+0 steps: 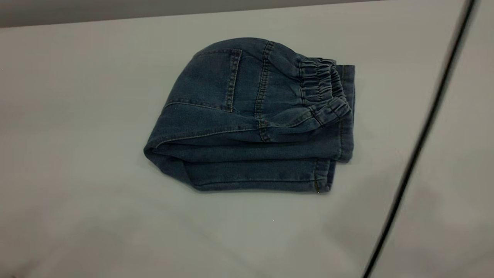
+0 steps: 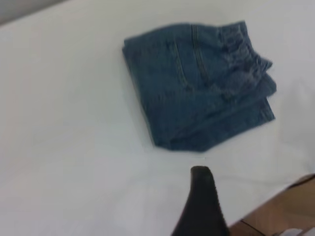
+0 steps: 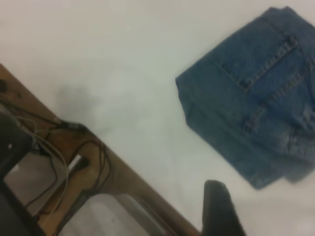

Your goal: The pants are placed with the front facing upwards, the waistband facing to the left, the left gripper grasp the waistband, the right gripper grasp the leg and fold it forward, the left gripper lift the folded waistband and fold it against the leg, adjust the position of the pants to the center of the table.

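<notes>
I see both arms raised clear of the bench (image 1: 77, 135). Of the left hand (image 2: 201, 196) only one black finger is in its wrist view, above bare bench beside the pants (image 1: 254, 116). The right hand (image 3: 219, 209) likewise shows a single finger, apart from the denim. I cannot tell whether either hand is apart or together. The pants lie folded mid-bench, back pocket (image 1: 210, 79) up, waistband (image 1: 322, 87) doubled over at the exterior view's right. No legible writing. A thin black cable (image 1: 424, 131) crosses the exterior view.
</notes>
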Tool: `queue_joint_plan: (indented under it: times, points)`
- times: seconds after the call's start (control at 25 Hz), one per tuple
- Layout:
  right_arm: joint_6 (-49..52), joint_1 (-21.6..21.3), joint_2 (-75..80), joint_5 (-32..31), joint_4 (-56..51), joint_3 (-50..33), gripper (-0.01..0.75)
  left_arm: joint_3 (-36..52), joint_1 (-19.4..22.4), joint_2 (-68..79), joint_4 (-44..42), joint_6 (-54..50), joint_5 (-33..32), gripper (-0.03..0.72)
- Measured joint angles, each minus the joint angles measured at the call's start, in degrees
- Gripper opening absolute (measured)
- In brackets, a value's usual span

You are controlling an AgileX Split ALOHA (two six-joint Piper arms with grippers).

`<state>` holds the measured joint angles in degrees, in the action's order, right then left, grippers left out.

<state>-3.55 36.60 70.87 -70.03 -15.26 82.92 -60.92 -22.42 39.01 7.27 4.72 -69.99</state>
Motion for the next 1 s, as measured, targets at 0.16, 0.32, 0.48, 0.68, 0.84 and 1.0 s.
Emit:
queue_joint_plan:
  times: [0.16, 0.32, 0.48, 0.68, 0.84, 1.0]
  points:
    - [0.00, 0.00, -8.01, -0.07, 0.11, -7.25, 0.347, 7.54, 0.00, -9.20, -0.22, -3.15, 1.84, 0.498]
    - [0.00, 0.00, -16.63, -0.01, 0.17, -14.08, 0.347, 13.48, 0.00, -17.09, -1.67, -5.52, 5.03, 0.498]
    - [0.00, 0.00, -25.84, -0.01, 1.45, -20.92, 0.347, 19.25, 0.00, -21.82, -1.52, -5.52, 5.78, 0.498]
    - [0.00, 0.00, -37.54, 3.55, 4.99, -30.58, 0.347, 27.11, 0.00, -22.80, -3.27, -5.46, 9.19, 0.498]
    - [0.00, 0.00, -46.40, 7.20, 9.30, -38.68, 0.347, 31.72, 0.00, -22.75, -3.04, -5.46, 8.71, 0.498]
    - [0.00, 0.00, -53.22, 8.33, 11.67, -46.33, 0.346, 32.14, 0.00, -22.75, -2.98, -5.46, 8.45, 0.498]
